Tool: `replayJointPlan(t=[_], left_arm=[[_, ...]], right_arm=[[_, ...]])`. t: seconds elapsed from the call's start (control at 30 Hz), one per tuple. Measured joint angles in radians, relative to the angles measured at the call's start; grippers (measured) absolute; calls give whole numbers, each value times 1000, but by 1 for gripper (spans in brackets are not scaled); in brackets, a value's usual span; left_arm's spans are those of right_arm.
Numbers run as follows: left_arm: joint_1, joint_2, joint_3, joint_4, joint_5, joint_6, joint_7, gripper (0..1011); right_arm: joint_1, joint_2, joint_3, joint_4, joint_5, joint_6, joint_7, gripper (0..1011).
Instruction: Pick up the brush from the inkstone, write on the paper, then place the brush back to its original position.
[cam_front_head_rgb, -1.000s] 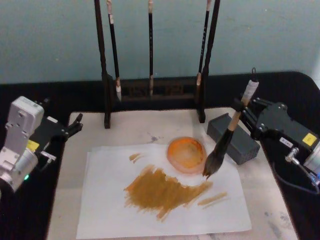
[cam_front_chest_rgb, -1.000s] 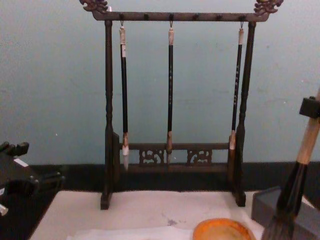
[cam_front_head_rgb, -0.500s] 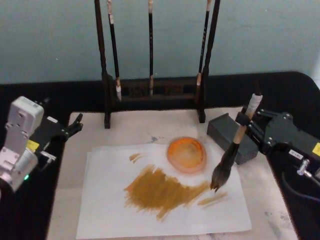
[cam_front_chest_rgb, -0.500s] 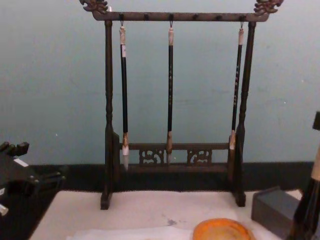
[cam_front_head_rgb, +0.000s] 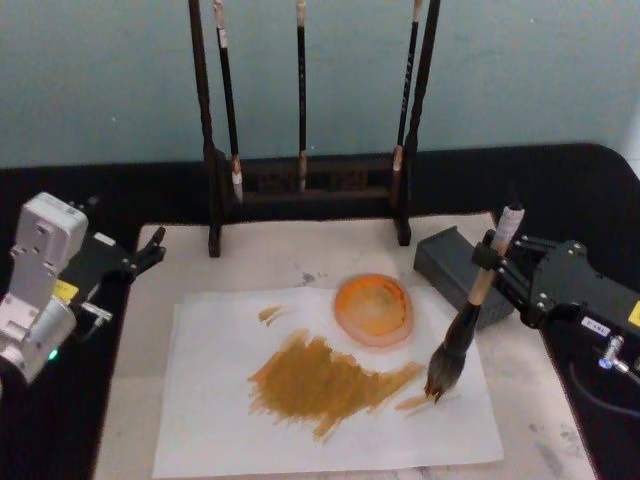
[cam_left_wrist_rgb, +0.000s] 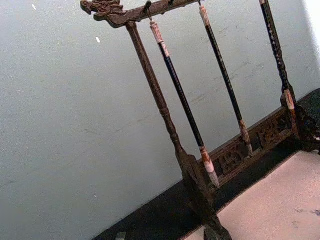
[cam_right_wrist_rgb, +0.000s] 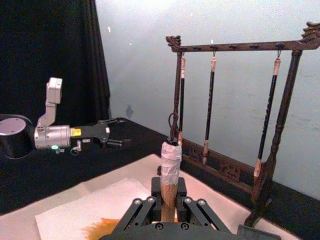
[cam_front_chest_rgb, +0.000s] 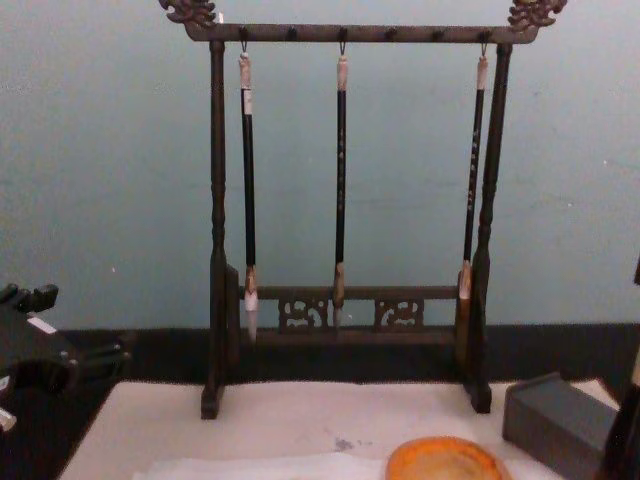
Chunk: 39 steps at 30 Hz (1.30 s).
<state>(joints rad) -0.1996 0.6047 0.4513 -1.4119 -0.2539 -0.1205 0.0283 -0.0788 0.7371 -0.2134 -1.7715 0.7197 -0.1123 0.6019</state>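
Two steps left, I'd say: finish writing, then return. Left gripper (cam_front_head_rgb: 148, 250) sits parked far left, jaws apart, empty. Ochre strokes cover the paper (cam_front_head_rgb: 220, 420). The brush (cam_front_head_rgb: 465, 325) touches its right part, with the right gripper (cam_front_head_rgb: 483, 262) clamped on the handle, just near the inkstone (cam_front_head_rgb: 445, 262). Head view catches bristle contact; right wrist view shows the pinch.

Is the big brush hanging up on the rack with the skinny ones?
No, the right gripper holds the brush by its handle over the paper, away from the rack.

3 thin brushes (cam_front_head_rgb: 301, 90), 1 thick brush (cam_front_head_rgb: 462, 335), 1 paper (cam_front_head_rgb: 210, 400), 1 dish (cam_front_head_rgb: 373, 308).
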Motion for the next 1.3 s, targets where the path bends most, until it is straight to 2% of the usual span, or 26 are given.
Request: replayJointPlan(t=[0.57, 1.3], left_arm=[[0, 0, 0, 0, 0, 0, 0, 1010], [0, 0, 0, 0, 0, 0, 0, 1010]], right_arm=[[-26, 2, 9, -30, -12, 2, 4, 158], [-50, 21, -13, -62, -7, 11, 31, 158]])
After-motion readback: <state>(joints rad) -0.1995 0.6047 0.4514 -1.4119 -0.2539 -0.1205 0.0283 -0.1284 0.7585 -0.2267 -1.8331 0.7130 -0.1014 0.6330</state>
